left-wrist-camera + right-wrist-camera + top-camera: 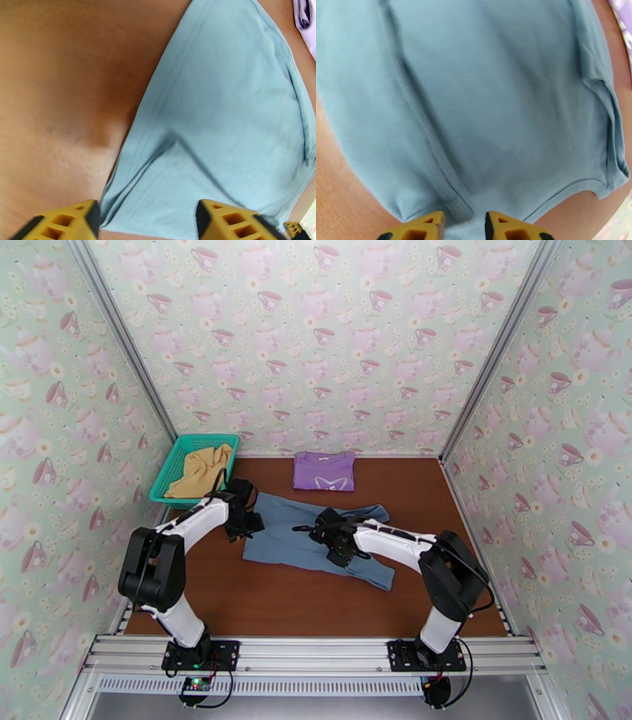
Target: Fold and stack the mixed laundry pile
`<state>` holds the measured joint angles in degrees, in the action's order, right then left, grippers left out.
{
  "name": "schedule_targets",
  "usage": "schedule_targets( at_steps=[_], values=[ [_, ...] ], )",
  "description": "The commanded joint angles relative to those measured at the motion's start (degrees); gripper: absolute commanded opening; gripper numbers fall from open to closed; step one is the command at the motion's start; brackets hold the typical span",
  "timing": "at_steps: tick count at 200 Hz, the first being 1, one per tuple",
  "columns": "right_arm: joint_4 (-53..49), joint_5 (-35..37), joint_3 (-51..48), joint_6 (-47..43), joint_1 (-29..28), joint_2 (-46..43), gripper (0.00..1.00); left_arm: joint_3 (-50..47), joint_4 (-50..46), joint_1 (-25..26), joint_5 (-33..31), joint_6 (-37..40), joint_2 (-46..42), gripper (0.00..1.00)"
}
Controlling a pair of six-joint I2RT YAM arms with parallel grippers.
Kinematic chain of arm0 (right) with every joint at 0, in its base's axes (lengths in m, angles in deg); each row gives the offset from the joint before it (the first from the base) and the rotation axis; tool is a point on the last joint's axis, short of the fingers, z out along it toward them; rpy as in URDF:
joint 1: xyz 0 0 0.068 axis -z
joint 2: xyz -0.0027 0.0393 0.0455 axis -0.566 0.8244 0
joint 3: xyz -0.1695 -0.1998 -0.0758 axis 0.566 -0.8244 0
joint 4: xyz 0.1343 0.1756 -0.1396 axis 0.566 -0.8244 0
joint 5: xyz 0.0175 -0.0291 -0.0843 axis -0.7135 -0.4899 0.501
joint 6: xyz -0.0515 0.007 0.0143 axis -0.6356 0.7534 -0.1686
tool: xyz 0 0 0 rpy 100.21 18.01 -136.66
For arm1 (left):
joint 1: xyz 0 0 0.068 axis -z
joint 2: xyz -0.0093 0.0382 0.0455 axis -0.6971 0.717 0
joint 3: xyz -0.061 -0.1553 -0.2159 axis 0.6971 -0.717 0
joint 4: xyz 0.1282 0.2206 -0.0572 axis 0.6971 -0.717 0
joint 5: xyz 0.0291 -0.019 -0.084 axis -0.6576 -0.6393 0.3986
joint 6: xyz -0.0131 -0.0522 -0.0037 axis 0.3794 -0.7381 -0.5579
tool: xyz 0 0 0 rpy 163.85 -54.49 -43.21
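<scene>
A grey-blue garment (pixel 304 544) lies spread flat in the middle of the brown table (pixel 316 603). My left gripper (pixel 243 520) hovers over its left edge. In the left wrist view its yellow fingers (pixel 63 223) stand wide apart, open, above the cloth's edge (pixel 221 118). My right gripper (pixel 317 530) sits low over the garment's middle. Its fingers (pixel 418 227) are a little apart, open, with a raised fold of the cloth (pixel 493 98) running toward the gap. A folded purple T-shirt (pixel 324 470) lies at the back. A mustard-yellow piece (pixel 201 469) sits in the basket.
The teal mesh basket (pixel 170 477) stands at the back left corner. Patterned walls close in the table on three sides. Bare wood lies between the garment and the front rail (pixel 316 654). A corner of the purple T-shirt (pixel 306 15) shows in the left wrist view.
</scene>
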<state>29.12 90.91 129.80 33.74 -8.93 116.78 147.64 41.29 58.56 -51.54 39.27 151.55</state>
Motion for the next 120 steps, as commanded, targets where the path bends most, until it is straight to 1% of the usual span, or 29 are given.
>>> schedule_targets(
  at_steps=[1, 13, 16, 19, 28, 31, 33, 34, 35, 38, 46, 68, 77, 94, 103, 113, 120],
  values=[
    [0.92, 3.54, 1.95, 6.64, 0.86, 1.01, 0.37, -2.45, 0.73, 0.87, 0.76, -0.48, -2.39, 0.5],
    [0.99, 4.08, 1.82, 9.28, 0.86, 0.0, 0.37, -3.67, 1.34, 1.21, 0.86, -0.61, -2.44, 0.4],
    [0.93, 4.14, 1.76, 10.09, 0.87, -0.35, 0.39, -3.96, 1.51, 1.24, 0.97, -0.71, -2.4, 0.38],
    [0.84, 4.11, 1.81, 10.92, 0.86, -0.66, 0.43, -4.16, 1.73, 1.34, 1.02, -0.74, -2.25, 0.37],
    [0.33, 3.75, 1.75, 14.23, 0.86, -1.88, 0.63, -4.89, 2.46, 1.62, 1.28, -0.96, -1.65, 0.33],
    [0.19, 3.34, 1.68, 15.22, 0.86, -2.32, 0.78, -5.13, 2.78, 1.7, 1.29, -1.01, -1.5, 0.33],
    [0.18, 2.96, 1.62, 16.2, 0.86, -2.57, 0.92, -5.28, 2.98, 1.75, 1.29, -1.09, -1.27, 0.32],
    [0.13, 2.88, 1.59, 16.61, 0.9, -2.73, 0.96, -5.36, 3.1, 1.78, 1.29, -1.1, -1.13, 0.32],
    [0.11, 2.71, 1.54, 17.04, 0.88, -2.94, 0.98, -5.44, 3.2, 1.79, 1.25, -1.1, -1.06, 0.32],
    [0.04, 1.81, 1.35, 18.36, 0.86, -3.38, 1.0, -5.64, 3.49, 1.84, 1.21, -1.14, -0.73, 0.32],
    [0.47, -0.78, 0.38, 21.98, 0.87, -4.36, 1.0, -6.08, 4.2, 2.04, 0.97, -1.37, 0.39, 0.31],
    [4.72, -8.28, -4.33, 30.77, 0.4, -7.08, 0.88, -6.79, 4.71, 2.76, -0.47, -1.83, 3.37, 0.29],
    [6.85, -10.08, -6.21, 33.6, -0.05, -7.66, 0.8, -7.14, 4.42, 3.18, -1.02, -2.03, 4.07, 0.28],
    [8.9, -11.1, -8.77, 37.22, -0.32, -7.75, 0.63, -8.31, 3.42, 4.14, -2.49, -2.77, 3.91, 0.28],
    [9.06, -10.35, -9.77, 38.91, -0.31, -7.36, 0.5, -10.32, 3.13, 4.72, -3.08, -3.36, 3.33, 0.28],
    [9.01, -9.73, -10.65, 39.9, -0.36, -6.8, 0.43, -11.83, 2.82, 5.25, -3.43, -3.99, 2.58, 0.28],
    [8.82, -9.02, -11.2, 40.56, -0.36, -6.29, 0.36, -12.93, 2.67, 5.61, -3.61, -4.54, 2.13, 0.28]
  ],
)
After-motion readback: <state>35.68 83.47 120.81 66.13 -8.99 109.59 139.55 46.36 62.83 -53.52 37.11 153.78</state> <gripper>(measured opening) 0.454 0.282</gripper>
